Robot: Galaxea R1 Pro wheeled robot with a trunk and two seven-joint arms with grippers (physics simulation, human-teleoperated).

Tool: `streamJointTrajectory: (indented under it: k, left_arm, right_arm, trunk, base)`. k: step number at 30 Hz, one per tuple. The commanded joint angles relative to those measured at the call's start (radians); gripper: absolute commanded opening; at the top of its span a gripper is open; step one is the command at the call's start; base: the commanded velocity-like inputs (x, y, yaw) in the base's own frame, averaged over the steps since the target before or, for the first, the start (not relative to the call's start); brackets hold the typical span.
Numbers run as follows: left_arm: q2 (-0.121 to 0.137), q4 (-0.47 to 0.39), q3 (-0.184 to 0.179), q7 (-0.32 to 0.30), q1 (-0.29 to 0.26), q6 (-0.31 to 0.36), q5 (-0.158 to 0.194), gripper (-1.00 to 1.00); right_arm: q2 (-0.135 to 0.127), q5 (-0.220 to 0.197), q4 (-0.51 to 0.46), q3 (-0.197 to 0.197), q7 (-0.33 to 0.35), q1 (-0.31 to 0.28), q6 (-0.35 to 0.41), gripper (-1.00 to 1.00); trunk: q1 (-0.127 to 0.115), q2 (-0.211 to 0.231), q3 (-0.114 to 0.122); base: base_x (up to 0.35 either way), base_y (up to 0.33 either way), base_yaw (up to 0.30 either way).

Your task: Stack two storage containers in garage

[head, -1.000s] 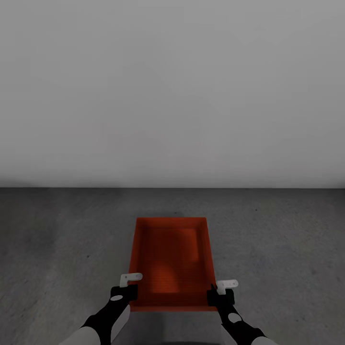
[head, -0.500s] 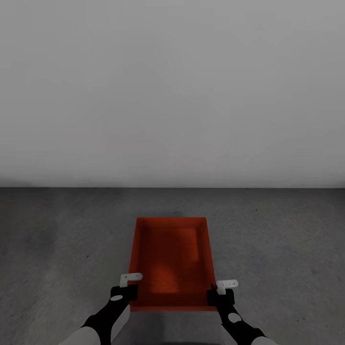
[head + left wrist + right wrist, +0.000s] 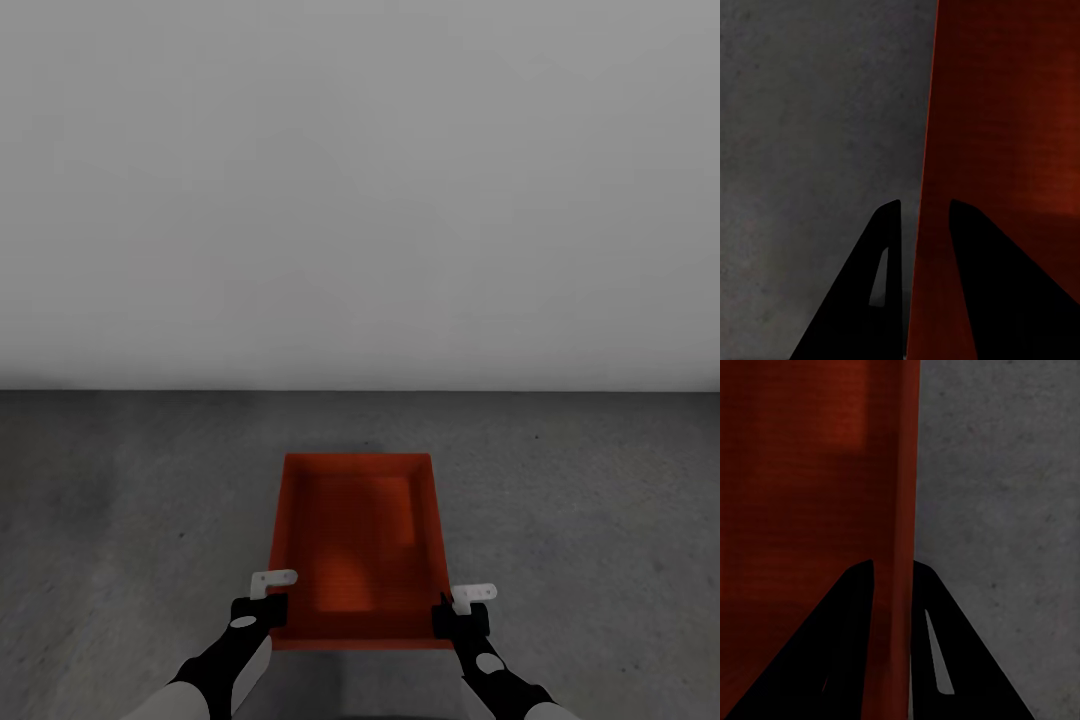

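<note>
Two hands, left hand and right hand, each clamp a side wall of one red-orange storage container, sharing its weight low over the garage's concrete floor near a white wall

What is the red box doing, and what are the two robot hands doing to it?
storage container: upright, open-topped, nothing inside, held at both side walls over the floor; whether it touches the floor cannot be told.
left tool: shut on the container's left wall, one finger inside, one outside.
right tool: shut on the container's right wall, the same way.
</note>
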Motion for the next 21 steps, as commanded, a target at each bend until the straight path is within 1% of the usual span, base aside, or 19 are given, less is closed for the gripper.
streamJointTrajectory:
  k: [1,5,16,21]
  left_arm:
    - [0.002,0.002,0.017,0.017,0.0,0.003,0.012,-1.0]
    - [0.002,0.002,0.017,0.017,0.0,0.003,0.012,-1.0]
    - [0.002,0.002,0.016,0.017,0.0,0.003,0.012,-1.0]
    - [0.002,0.002,0.015,0.017,0.0,0.003,0.012,-1.0]
  right_arm:
    - [-0.002,-0.002,-0.003,-0.028,-0.014,-0.001,-0.013,-1.0]
    - [-0.002,-0.002,-0.002,-0.028,-0.014,-0.001,-0.013,-1.0]
    - [-0.002,-0.002,-0.002,-0.028,-0.014,-0.001,-0.013,-1.0]
    - [-0.002,-0.002,-0.002,-0.028,-0.014,-0.001,-0.013,-1.0]
  trunk:
    - [0.0,0.0,0.0]
    - [0.0,0.0,0.0]
    - [0.042,-0.077,-0.035]
    - [0.042,-0.077,-0.035]
  base:
    - [0.0,0.0,0.0]
    - [0.0,0.0,0.0]
    - [0.0,0.0,0.0]
    - [0.0,0.0,0.0]
